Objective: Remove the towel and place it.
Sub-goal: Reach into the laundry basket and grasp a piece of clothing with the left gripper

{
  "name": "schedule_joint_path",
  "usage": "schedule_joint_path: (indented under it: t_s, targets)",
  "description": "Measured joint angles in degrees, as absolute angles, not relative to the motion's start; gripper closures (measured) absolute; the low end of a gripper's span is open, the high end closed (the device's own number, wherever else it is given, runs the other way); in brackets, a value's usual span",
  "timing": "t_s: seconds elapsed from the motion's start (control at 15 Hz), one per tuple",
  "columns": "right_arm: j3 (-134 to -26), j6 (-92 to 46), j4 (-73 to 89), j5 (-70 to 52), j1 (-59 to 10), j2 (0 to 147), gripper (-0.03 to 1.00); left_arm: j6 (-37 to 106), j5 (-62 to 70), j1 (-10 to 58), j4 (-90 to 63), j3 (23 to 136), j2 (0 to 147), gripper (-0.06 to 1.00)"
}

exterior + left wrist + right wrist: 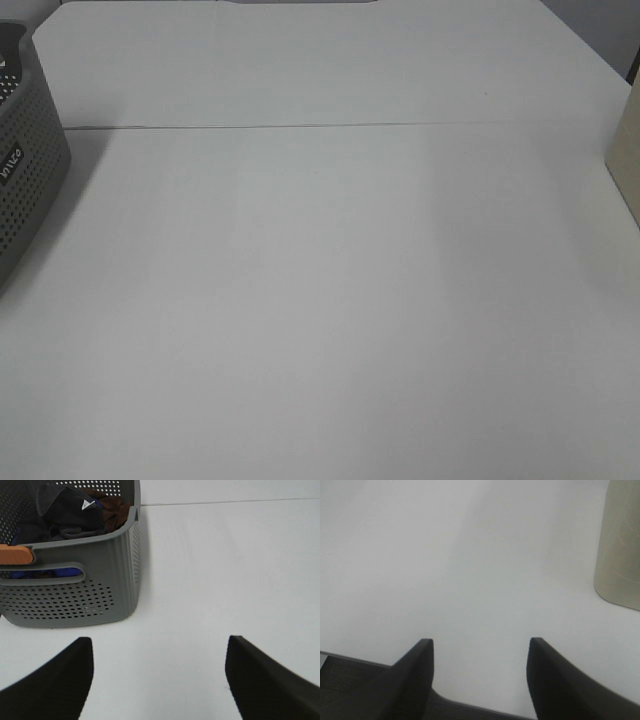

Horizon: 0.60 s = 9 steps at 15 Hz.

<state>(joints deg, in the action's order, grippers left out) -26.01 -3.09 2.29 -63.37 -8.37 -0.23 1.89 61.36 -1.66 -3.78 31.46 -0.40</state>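
Observation:
The towel [62, 507] lies as a dark charcoal bundle inside the grey perforated basket [75, 600], crumpled among other cloths, with a small white tag showing. The exterior high view shows the basket [25, 160] at the table's left edge, its contents hidden from there. My left gripper [159, 639] hovers open over bare table, short of the basket and to one side, holding nothing. Open and empty too, my right gripper [481, 641] sits over the table's near edge. Neither gripper appears in the exterior high view.
A brown cloth [112, 507], an orange piece [15, 555] and a blue cloth [60, 572] share the basket. A beige upright object [620, 545] stands at the table's right edge [625, 140]. A seam [300, 126] crosses the white table.

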Motion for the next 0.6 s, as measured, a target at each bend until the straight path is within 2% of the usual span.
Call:
schedule_joint_path:
  t_s: [0.27, 0.6]
  targets:
    - [-26.0, -3.1, 2.2, -63.4, -8.4, -0.2, 0.42, 1.9, 61.4, -1.7, 1.0, 33.7, -0.1, 0.25]
    - [-26.0, -3.1, 2.1, -63.4, -8.4, -0.2, 0.42, 1.9, 61.4, -1.7, 4.7, 38.8, 10.8, 0.25]
